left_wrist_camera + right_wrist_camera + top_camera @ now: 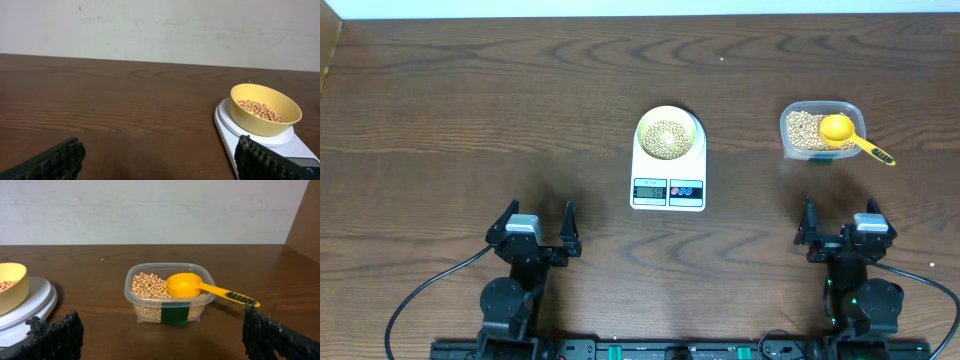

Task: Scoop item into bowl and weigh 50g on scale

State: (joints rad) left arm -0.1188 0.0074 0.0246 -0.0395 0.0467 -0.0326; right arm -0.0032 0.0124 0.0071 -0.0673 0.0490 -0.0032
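L gripper (537, 225) & R gripper (840, 228) both apart, empty; beans (666, 138) light, loose, prob roll easily, so take scoop (838, 128) by its thin stiff handle, keep level.

We see a dark wooden worktop (470, 120). Two things lie directly on it. The white scale (668, 190) sits ahead of the left jaws, off to their right. A clear plastic tub (785, 135) stands straight ahead of the right jaws.
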